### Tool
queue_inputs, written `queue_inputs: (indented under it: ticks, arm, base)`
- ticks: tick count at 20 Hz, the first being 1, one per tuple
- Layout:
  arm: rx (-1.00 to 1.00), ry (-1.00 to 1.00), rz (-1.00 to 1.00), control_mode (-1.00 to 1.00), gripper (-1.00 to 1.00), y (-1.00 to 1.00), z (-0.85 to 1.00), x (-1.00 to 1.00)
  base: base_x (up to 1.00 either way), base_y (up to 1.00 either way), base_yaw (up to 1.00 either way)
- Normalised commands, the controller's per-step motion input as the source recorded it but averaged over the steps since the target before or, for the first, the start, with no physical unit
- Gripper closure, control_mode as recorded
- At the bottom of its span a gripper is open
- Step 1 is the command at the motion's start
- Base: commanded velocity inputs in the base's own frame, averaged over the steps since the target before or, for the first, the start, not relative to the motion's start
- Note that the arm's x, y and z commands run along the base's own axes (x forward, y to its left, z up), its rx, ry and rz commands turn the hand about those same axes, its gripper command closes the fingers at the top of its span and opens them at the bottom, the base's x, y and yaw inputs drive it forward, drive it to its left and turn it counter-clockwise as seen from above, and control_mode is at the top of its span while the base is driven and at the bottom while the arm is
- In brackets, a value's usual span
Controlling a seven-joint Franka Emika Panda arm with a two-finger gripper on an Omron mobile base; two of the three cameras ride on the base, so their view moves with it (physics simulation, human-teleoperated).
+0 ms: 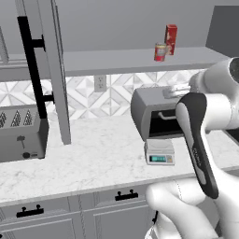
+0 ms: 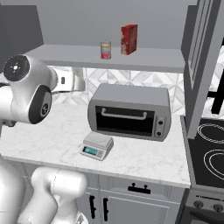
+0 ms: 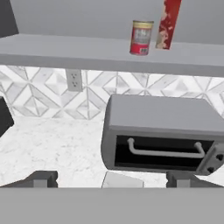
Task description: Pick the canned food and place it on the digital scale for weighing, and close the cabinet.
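One can (image 1: 160,52), short and cylindrical with a red label, a yellowish band and a tan top, stands upright on the open cabinet shelf (image 1: 116,60), near the shelf's front edge. Just beside it, to the right and slightly farther back, stands a taller red box (image 1: 171,39); whether the two touch cannot be told. Bare shelf extends to the left of the can. Below the shelf, a grey toaster oven (image 2: 129,111) sits on the marble surface (image 1: 93,158) against the tiled backsplash. The scale (image 1: 159,151), flat, light grey and square with a teal display on its front, lies on the surface just in front of the oven, its platform bare. Open surface lies to the left of the scale, up to a toaster (image 1: 21,133) at the far left. One cabinet door (image 1: 53,70) with a long black bar handle (image 1: 32,65) hangs open, swung out over the surface left of the oven. A stovetop (image 2: 210,151) adjoins the surface on the right. The gripper (image 3: 111,179), seen in the hand view, has its fingers wide apart with nothing between them, facing the oven front from the near side, well below the can.
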Motion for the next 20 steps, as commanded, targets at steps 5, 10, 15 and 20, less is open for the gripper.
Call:
queue_inputs:
  ticks: [5, 10, 15, 20]
  arm:
    - [0.0, -0.22, 0.0, -1.0, -1.0, -0.22, 0.65, -0.16]
    - [0.0, -0.1, -0.01, -1.0, -1.0, -0.22, 0.74, -0.11]
    - [0.0, 0.0, -0.14, -1.0, -1.0, -0.14, 0.61, 0.0]
    - [0.01, 0.0, -0.08, -1.0, -1.0, -0.1, 0.22, 0.08]
  base:
    - [0.0, 0.0, 0.0]
    - [0.0, 0.0, 0.0]
    - [0.0, 0.0, 0.0]
    - [0.0, 0.0, 0.0]
